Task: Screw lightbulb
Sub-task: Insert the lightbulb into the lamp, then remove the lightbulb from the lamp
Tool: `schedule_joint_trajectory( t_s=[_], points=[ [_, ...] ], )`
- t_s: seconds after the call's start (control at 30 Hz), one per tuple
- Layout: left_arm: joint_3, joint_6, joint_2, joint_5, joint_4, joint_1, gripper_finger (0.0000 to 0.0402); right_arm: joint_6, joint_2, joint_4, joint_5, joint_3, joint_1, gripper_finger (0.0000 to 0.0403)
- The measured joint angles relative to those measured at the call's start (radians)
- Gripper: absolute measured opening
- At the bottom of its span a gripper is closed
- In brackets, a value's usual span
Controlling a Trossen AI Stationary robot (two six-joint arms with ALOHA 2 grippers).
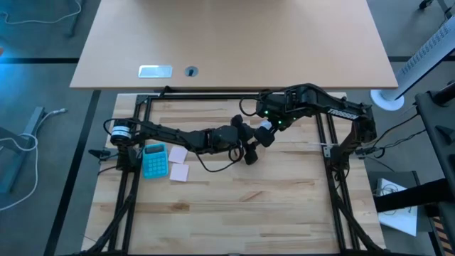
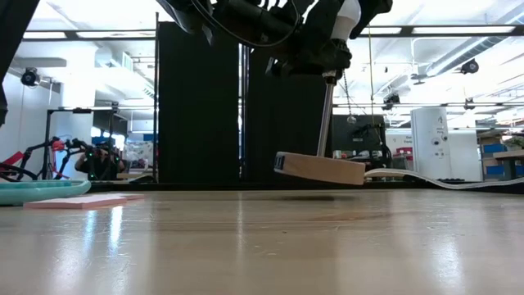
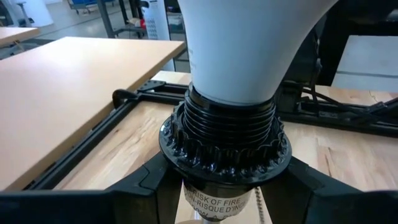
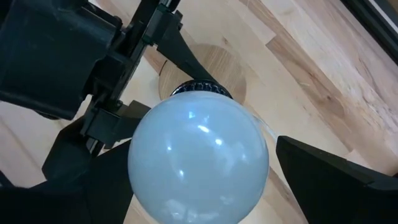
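The white lightbulb (image 4: pixel 199 162) sits with its screw base in the black socket (image 3: pixel 225 134) of a small lamp with a thin stem (image 2: pixel 326 115) and a round wooden disc (image 2: pixel 319 168). My left gripper (image 1: pixel 247 149) is shut on the socket and holds the lamp in the air over the middle of the table. My right gripper (image 1: pixel 264 134) is open, with a finger on either side of the bulb's globe. A narrow gap shows at one finger (image 4: pixel 329 174). Whether the other finger (image 4: pixel 102 183) touches the globe, I cannot tell. My left gripper pinches the black socket just below its ribbed collar (image 3: pixel 186 168) between its two fingers (image 3: pixel 134 190), which come level from the table's left side. The lamp is lifted clear of the table. It is tilted, with the wooden disc hanging slanted below and the bulb on top.
A teal calculator (image 1: pixel 154 160) and pink sticky notes (image 1: pixel 178 162) lie on the table's left part, near the left arm. A black frame (image 1: pixel 213 96) runs around the wooden table top. A larger tan desk (image 1: pixel 234 35) stands beyond the far edge.
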Motion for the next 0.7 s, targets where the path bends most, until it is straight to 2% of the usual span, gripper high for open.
schedule_joint_trajectory(
  t_s=[0.5, 0.7],
  points=[
    [0.014, 0.004, 0.000, 0.001, -0.005, -0.001, 0.0171, -0.013, 0.000, 0.006, 0.001, 0.000, -0.001, 0.0359],
    [0.014, -0.014, 0.000, 0.001, -0.013, -0.010, 0.0171, -0.097, 0.000, 0.006, 0.001, 0.000, 0.000, 0.0359]
  ],
)
